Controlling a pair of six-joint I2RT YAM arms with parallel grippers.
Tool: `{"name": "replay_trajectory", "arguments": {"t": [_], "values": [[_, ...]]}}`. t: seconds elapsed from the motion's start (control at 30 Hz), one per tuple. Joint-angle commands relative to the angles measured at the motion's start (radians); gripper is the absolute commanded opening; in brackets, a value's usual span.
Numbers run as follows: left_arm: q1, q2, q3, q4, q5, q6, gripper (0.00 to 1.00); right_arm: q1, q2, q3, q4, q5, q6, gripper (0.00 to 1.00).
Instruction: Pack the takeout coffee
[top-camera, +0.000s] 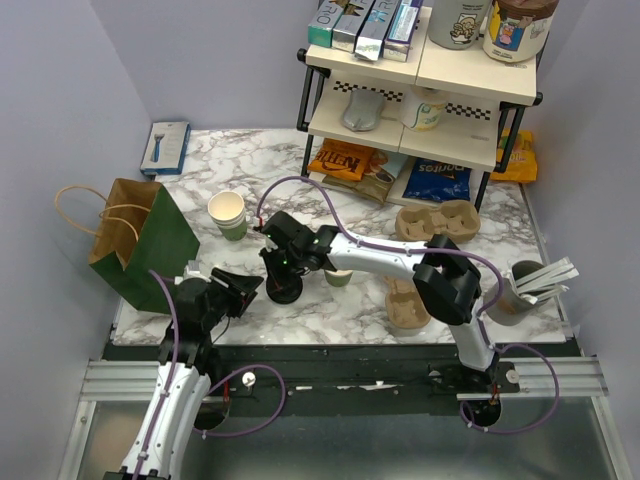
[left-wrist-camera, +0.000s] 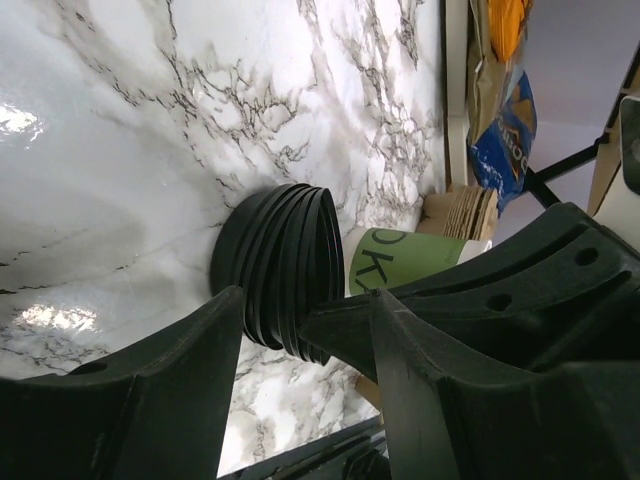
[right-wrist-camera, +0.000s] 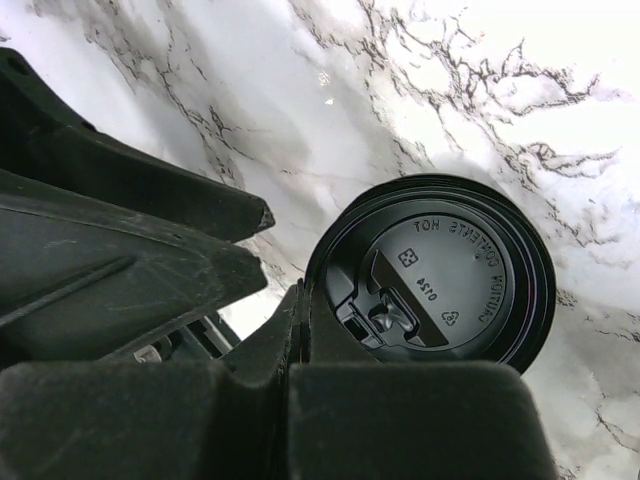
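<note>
Right fingers (right-wrist-camera: 420, 420) crowd the lid stack (right-wrist-camera: 440, 270), grip unclear; left fingers (left-wrist-camera: 170, 400) gape empty. Next, probably: one lid onto the green cup (left-wrist-camera: 400, 262).

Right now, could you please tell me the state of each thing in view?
Cup: upright, unlidded.
Lids: stacked.
Bag: open.
Spare cups: nested, upright.
Left tool: open.
Right tool: over lids, grip unclear.

A mock shop counter in a lab booth (stocked snack shelf (top-camera: 470, 82), marble tabletop (top-camera: 200, 185), plain walls (top-camera: 200, 60))
</note>
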Motion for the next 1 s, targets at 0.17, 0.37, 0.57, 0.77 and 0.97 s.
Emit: {"name": "replay_trajectory", "arguments": {"t": [0.17,0.37,0.57,0.77,0.97], "values": [[0.0,0.066,-0.029,-0.18,-0.055,-0.017,0.58,-0.007,-0.041,-0.026,0.039,-0.015,0.022,0.01],[0.0,0.1,-0.042,-0.087,-0.006,-0.012,0.58,-0.007,-0.049,-0.035,0.061,-0.021,0.033,0.01],[0.0,0.135,-0.066,-0.077,0.008,0.003,0.58,-0.009,-0.063,-0.047,0.094,-0.021,0.05,0.01],[0.0,0.154,-0.065,-0.085,0.014,0.013,0.55,-0.007,-0.103,-0.098,0.171,0.008,0.082,0.01],[0.0,0.186,-0.046,-0.094,0.014,0.036,0.54,-0.009,-0.135,-0.124,0.228,0.014,0.093,0.01]]}}
